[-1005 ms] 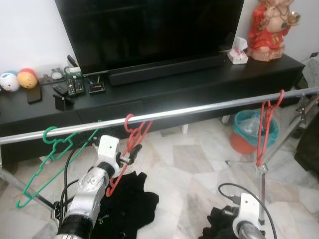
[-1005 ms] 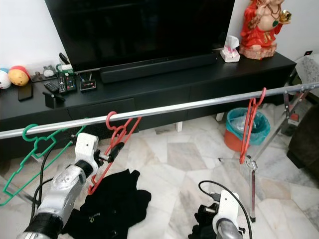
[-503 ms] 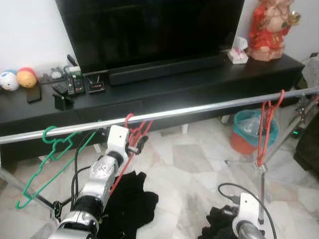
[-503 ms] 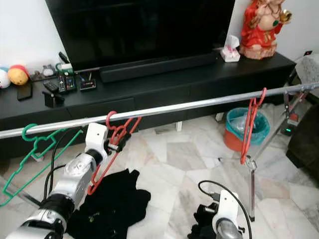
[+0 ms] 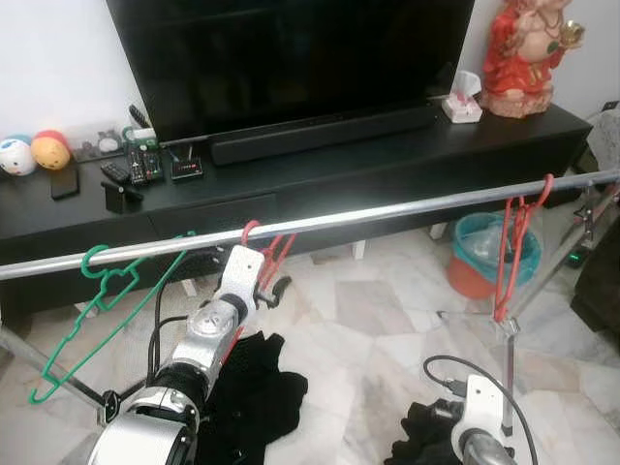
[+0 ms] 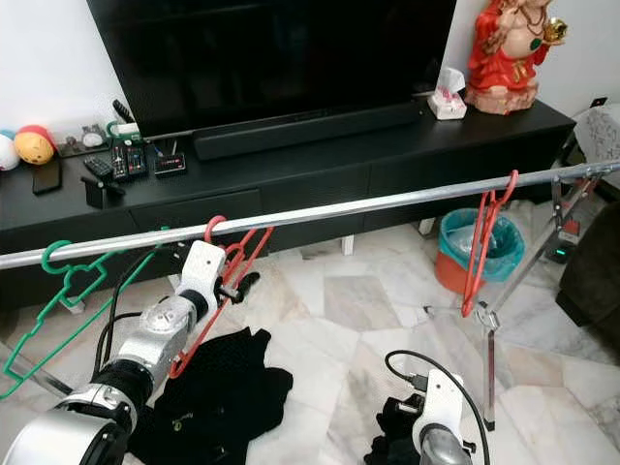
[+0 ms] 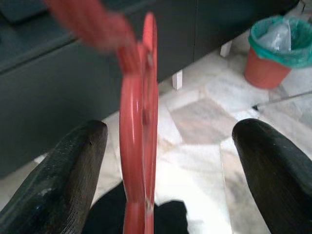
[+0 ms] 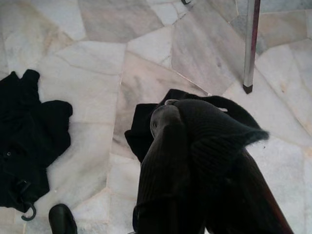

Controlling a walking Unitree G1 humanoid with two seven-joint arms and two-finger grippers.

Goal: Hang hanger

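A: Landmark: the metal rail [image 5: 387,211], which crosses the scene in front of the black TV cabinet [image 5: 387,160]. What hangs on it?

B: Three hangers. A green hanger [image 5: 97,300] hooks over the rail toward its left end. A red hanger [image 6: 221,291], the task's thing, hooks over the rail near its middle and slopes down to the left below it. A second red hanger [image 5: 511,254] hangs near the rail's right end, in front of an orange bin [image 5: 477,254] with a green liner.

A: Where is the left gripper [image 5: 266,283]?

B: Just below the rail, at the middle red hanger. In the left wrist view its two black fingers [image 7: 63,183] stand spread wide, one on each side of the hanger's red bar, with clear gaps between; they do not touch it.

A: And the right gripper [image 8: 195,161]?

B: Low, well below the rail, over the marble floor [image 5: 368,320]. A black garment [image 8: 209,131] drapes over its fingers in the right wrist view, so whether they are spread or pressed together cannot be told.

A: What else lies below the rail?

B: A heap of black clothes [image 5: 254,392] on the floor under the middle hanger. Beyond the rail, a television [image 5: 291,58] and a red figurine [image 5: 523,53] stand on the cabinet.
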